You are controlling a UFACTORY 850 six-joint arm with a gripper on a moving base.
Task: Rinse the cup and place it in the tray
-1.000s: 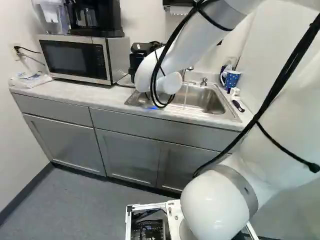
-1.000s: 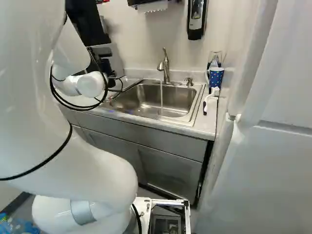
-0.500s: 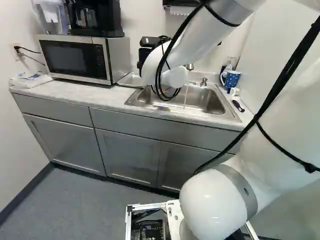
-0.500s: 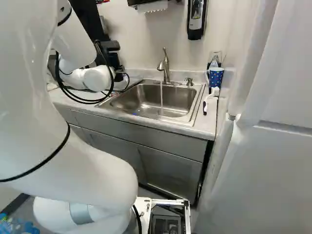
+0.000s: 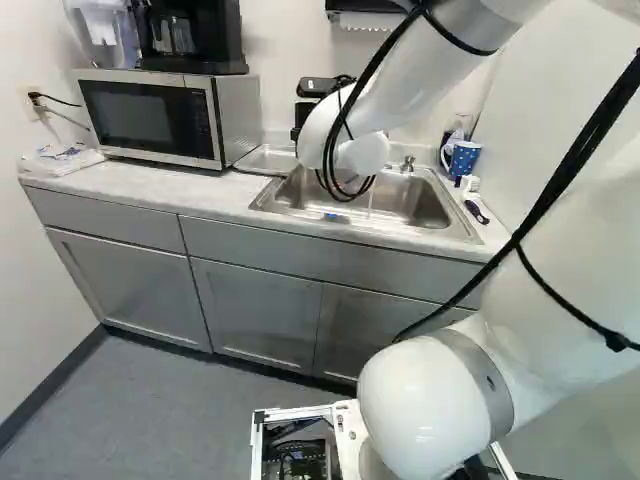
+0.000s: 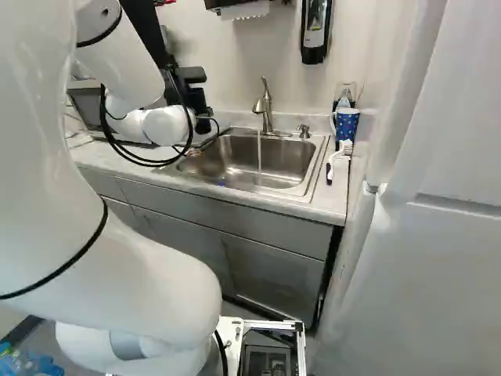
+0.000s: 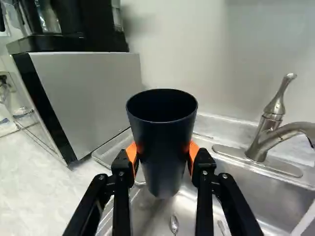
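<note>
At the left of the right base view, the black gripper (image 6: 199, 102) shows in part behind the arm's white wrist, over the sink's left end; its fingertips are hidden there. In the wrist view the gripper (image 7: 164, 153) is shut on a dark navy cup (image 7: 165, 147), an orange pad against either side. The cup is upright, its open rim up, above the sink's edge. A shallow metal tray (image 5: 268, 158) lies on the counter between microwave and sink, partly behind the cup in the wrist view. Water (image 6: 259, 157) runs from the faucet (image 6: 266, 106) into the sink (image 6: 301, 160).
The microwave (image 7: 91, 88) stands on the counter beside the tray, a coffee maker (image 5: 190, 35) on top. Spoons (image 7: 174, 224) lie in the sink. A spotted blue mug (image 6: 346, 124) and a brush (image 6: 337, 163) are at the sink's far side, near the wall.
The arm's wrist and gripper have shifted to the right in both base views, carrying the cup with them. More of the tray now shows in the left base view. The base has stayed put.
</note>
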